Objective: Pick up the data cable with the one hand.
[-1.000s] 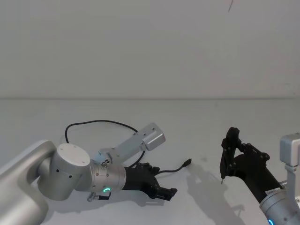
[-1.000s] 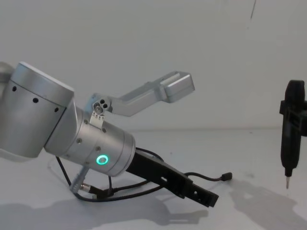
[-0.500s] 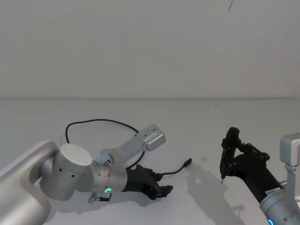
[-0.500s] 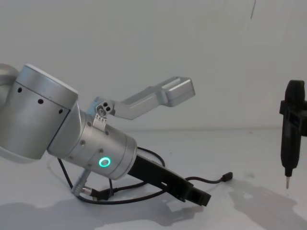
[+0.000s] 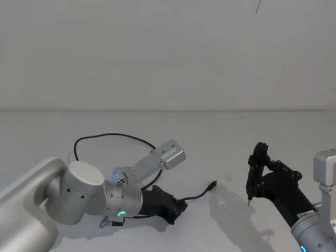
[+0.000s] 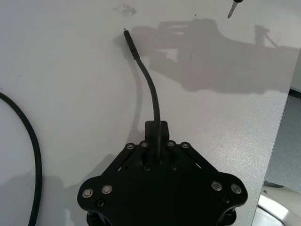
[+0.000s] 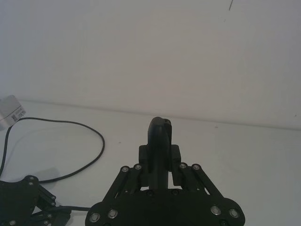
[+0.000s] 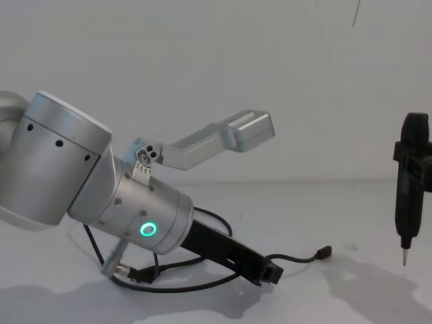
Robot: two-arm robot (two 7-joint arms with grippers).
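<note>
The left pincer (image 5: 180,206), low over the desk (image 5: 236,131), is clenched on the data cable (image 6: 153,94) near one plug, so the grasp looks made and the lift remains, the cord's loop lying on the desk, while the right pincer (image 5: 261,176) idles aside, gripping a pen-shaped tool (image 8: 407,196).

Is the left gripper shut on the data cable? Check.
Yes: the left gripper pinches the data cable between its closed fingertips.
</note>
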